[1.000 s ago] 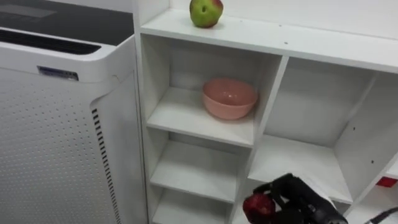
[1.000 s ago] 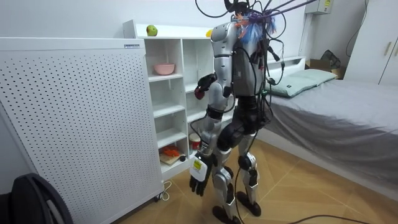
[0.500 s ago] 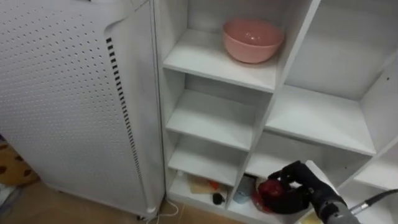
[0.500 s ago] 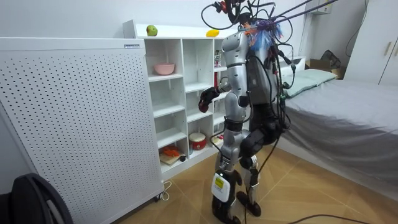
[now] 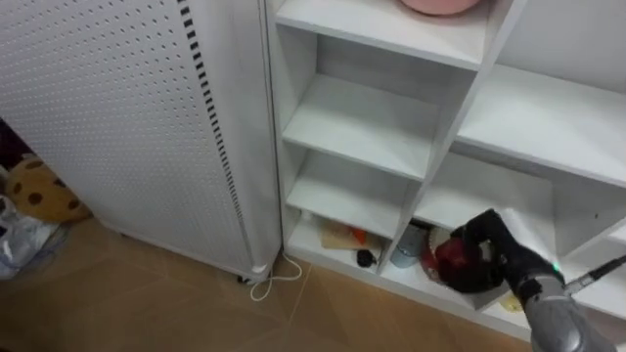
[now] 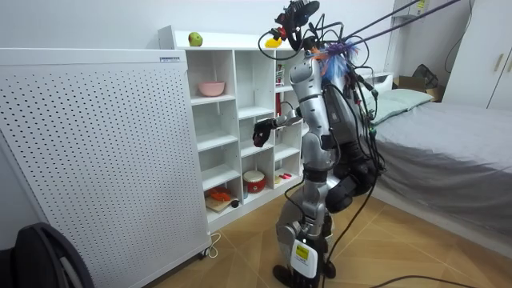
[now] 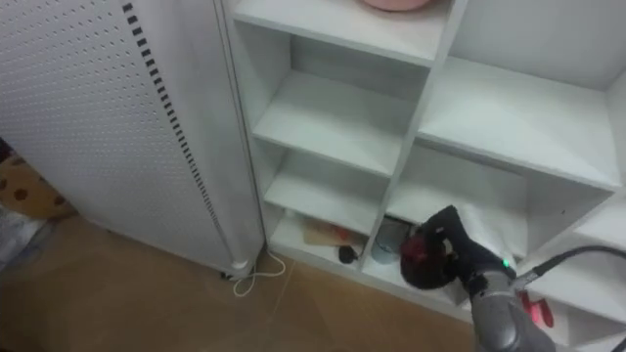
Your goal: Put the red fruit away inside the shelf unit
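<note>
red apple [image 5: 453,264] in the curled fingers [image 5: 481,231] of the right hand [image 5: 504,256], before the white closet [image 5: 362,122]; green apple [image 6: 194,38] atop it

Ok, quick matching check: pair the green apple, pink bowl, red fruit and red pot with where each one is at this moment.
Things:
1. green apple
2. pink bowl
3. red fruit
4. red pot

Places:
A. held in the right robot hand
B. bottom level of the shelf unit
C. on top of the shelf unit
D. top left compartment

Pairs: 1-C, 2-D, 3-A, 4-B
</note>
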Robot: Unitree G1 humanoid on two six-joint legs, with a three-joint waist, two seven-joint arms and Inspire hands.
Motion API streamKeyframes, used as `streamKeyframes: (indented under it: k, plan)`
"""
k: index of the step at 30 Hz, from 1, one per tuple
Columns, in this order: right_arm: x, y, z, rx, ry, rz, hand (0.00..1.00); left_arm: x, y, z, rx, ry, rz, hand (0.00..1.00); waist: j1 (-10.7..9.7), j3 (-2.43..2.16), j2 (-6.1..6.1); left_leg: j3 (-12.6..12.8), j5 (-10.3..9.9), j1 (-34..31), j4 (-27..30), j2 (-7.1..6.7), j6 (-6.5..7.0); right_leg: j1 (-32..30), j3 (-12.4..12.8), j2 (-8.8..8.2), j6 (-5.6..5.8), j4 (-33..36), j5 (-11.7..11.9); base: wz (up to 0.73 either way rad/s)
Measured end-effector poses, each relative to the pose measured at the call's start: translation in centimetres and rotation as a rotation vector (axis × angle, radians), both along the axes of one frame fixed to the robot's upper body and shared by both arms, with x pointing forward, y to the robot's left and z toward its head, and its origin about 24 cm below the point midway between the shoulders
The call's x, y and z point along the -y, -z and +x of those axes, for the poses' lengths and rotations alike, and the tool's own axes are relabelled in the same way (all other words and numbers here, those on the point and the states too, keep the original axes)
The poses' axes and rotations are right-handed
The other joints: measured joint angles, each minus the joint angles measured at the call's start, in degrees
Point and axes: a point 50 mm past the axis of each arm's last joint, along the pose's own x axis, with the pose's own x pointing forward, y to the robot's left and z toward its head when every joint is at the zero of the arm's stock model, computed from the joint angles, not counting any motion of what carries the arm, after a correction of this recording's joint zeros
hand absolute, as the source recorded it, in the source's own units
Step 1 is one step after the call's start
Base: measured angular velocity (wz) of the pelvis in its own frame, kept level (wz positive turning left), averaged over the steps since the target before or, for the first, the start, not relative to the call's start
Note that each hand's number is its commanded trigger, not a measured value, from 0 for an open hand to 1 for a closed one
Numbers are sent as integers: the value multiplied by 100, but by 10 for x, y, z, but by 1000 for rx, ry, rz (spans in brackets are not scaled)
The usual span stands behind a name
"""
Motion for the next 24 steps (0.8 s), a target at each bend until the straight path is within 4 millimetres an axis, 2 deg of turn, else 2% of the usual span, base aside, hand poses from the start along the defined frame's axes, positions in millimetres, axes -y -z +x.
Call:
streamKeyframes:
  k: [5,12,18,24]
  plan:
    - [9,-26,6,105,49,-71,100,-2,-4,5,47,-30,-16,0,-4,-7,-75,-12,13,-276,96,-3,-20,-267,-16,-24,-30,130,-24,5]
    - [27,-35,11,132,187,-138,100,-11,-9,7,55,-27,2,0,53,-4,-107,-73,0,-659,378,23,-5,-561,-123,-63,-55,342,-65,4]
    - [27,-52,16,196,217,-180,100,-16,-14,10,77,-28,12,0,41,-11,-127,-67,-29,-1078,653,19,42,-970,-116,-118,-45,612,-91,0]
    - [28,-68,19,241,237,-179,100,-24,-16,8,69,-42,42,0,34,-8,-150,-70,-28,-1255,744,15,39,-1108,-171,-179,-66,717,-108,4]
